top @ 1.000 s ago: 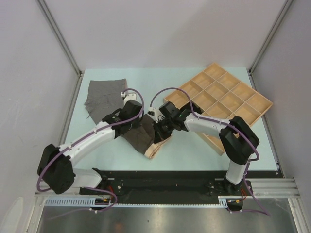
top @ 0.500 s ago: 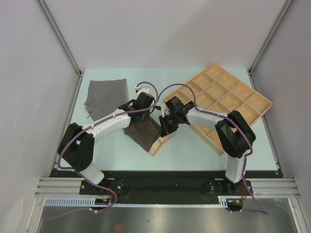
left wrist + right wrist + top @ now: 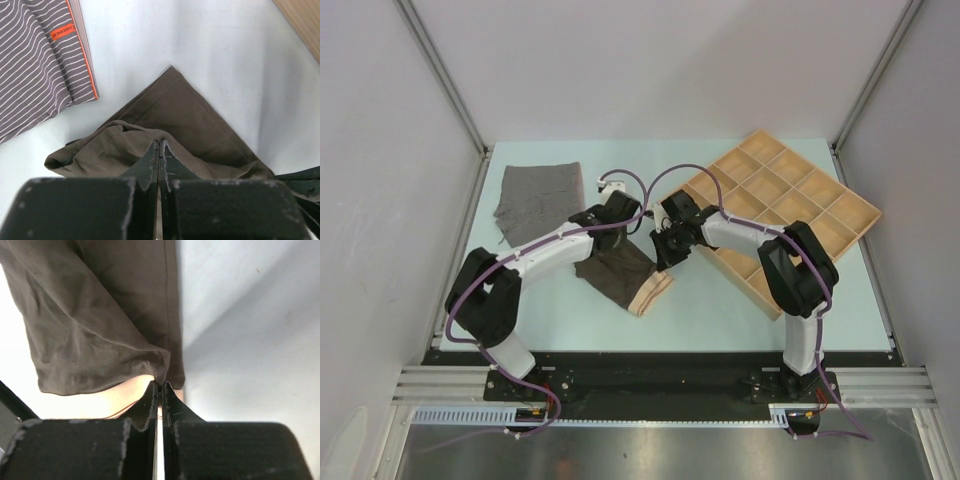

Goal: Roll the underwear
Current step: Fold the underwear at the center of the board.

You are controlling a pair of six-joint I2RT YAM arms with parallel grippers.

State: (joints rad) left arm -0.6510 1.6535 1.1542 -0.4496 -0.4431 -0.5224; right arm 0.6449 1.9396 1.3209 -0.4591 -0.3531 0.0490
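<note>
Top external: both arms meet over mid-table. The dark brown brief (image 3: 618,272) lies under the two grippers and just to their near side, with its far edge gathered up to them.
Left wrist: left gripper (image 3: 160,146) is clenched on a raised fold of the brown cloth, with fabric caught between the tips. A flat pointed corner of the brief lies just beyond the tips.
Right wrist: right gripper (image 3: 159,386) is pinched tight on the same brief's edge. Cloth drapes away from the tips, and the pale beige waistband (image 3: 131,396) is right beside them.
Grey brief (image 3: 35,60): striped with an orange edge, lying flat up-left of the left gripper and apart from the brown one.
Wooden tray (image 3: 790,200): just right of the right gripper; the cloth does not touch it.
Step (guess): folding or starting the roll of the brown brief, early in the task.
Handling (guess): light, thin and limp. It will sag, bunch and fold wherever it is unsupported, has no stiffness to push against, and is not fragile.
Where to hold (guess): pinch the hem or the waistband, where the layers are thicker, with the two grippers spread apart along one edge so the roll stays even.
Risk (guess): a thin single layer could slip from the tips, or the roll could skew if one side leads.
</note>
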